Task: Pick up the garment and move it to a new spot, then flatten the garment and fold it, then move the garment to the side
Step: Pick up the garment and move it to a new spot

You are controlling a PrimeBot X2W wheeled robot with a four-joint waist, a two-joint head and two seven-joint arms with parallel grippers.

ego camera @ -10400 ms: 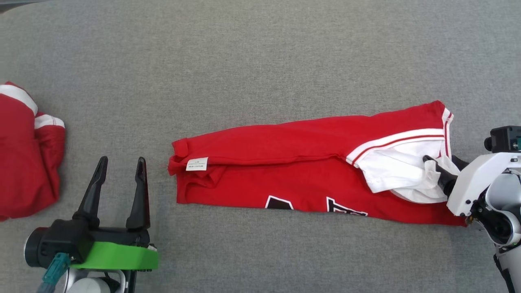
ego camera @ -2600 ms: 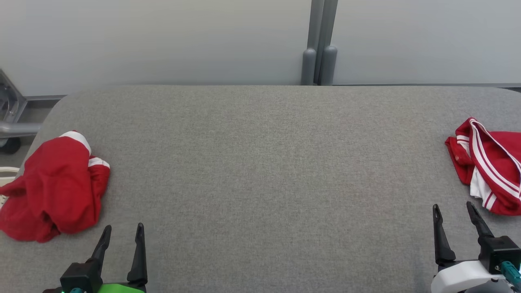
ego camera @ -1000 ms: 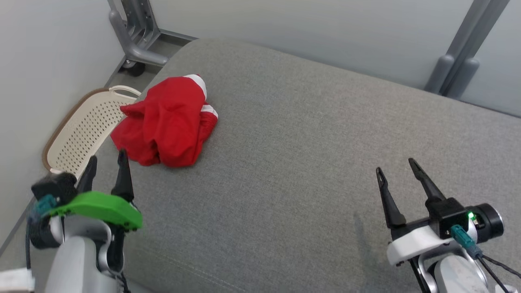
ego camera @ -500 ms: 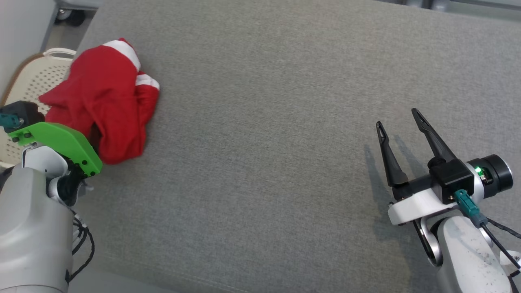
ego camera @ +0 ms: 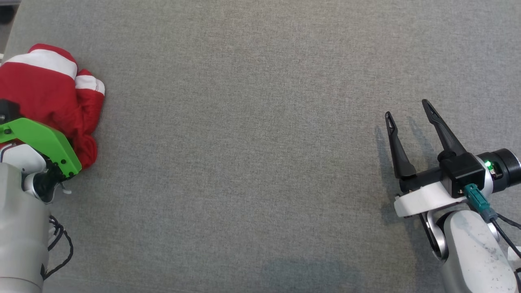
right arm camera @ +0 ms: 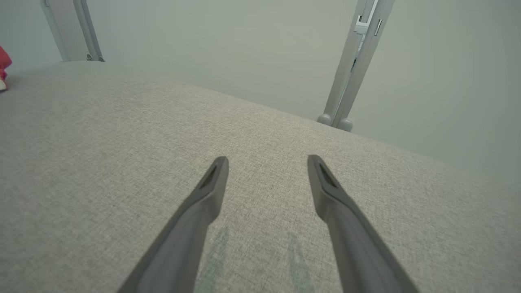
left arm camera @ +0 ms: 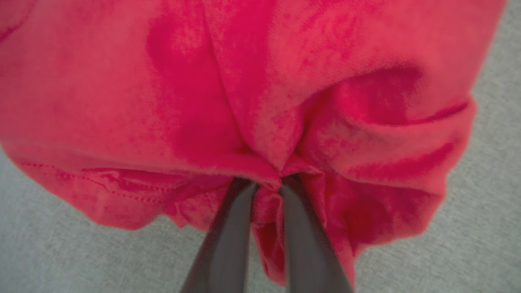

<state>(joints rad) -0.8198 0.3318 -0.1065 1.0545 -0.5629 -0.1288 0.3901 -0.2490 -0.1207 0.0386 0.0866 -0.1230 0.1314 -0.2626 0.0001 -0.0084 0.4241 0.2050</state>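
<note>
Head view: garment [ego camera: 44,87] crumpled at far left of grey cushion [ego camera: 244,142]. Right gripper [ego camera: 407,109] spread, empty, well apart from it.
Left wrist view: left gripper [left arm camera: 268,189] pinched on bunched fold near stitched edge. Soft, light, limp: you should expect drape, maybe several layers caught.
Right wrist view: fingers apart above cushion.

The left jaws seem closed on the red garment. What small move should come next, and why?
Probably lift the left gripper slightly: its jaws pinch a fold of the garment, which lies bunched on the grey surface.
</note>
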